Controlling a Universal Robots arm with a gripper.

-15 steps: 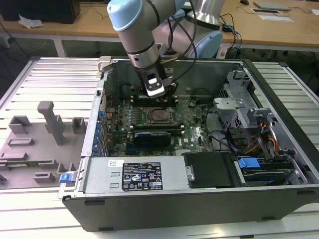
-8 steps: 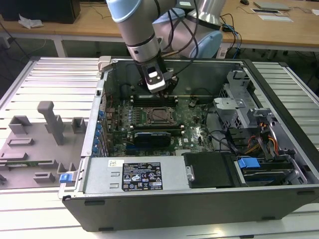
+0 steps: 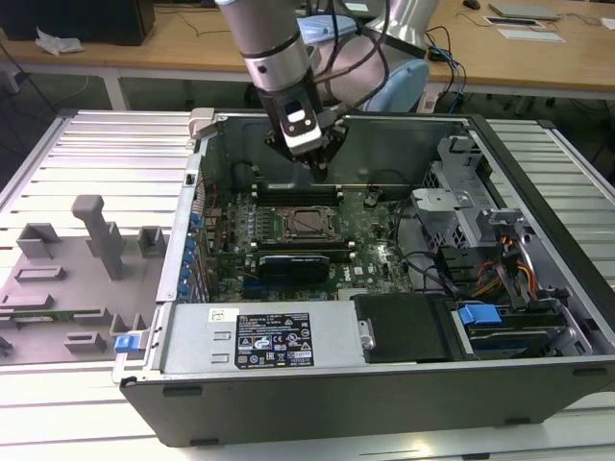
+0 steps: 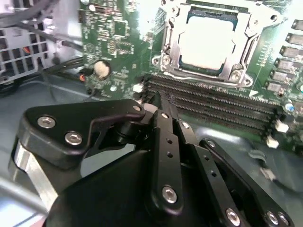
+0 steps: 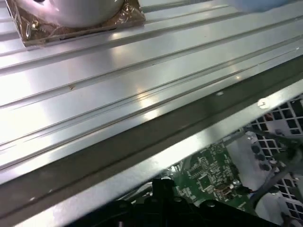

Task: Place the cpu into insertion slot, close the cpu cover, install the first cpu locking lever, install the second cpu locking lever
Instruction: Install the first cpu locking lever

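Gripper (image 3: 322,171) clenched, empty, hovering just above the memory slots (image 4: 213,106) — cpu (image 4: 206,45) already seated in the insertion slot (image 3: 309,223), cpu cover (image 4: 241,61) apparently down over it; lever state unclear.

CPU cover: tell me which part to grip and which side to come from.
Probably one outer edge bar of the cpu cover, approached from straight above. It lies flat as a thin frame around the cpu, so its central opening offers no hold, and the edge facing the memory slots looks crowded.
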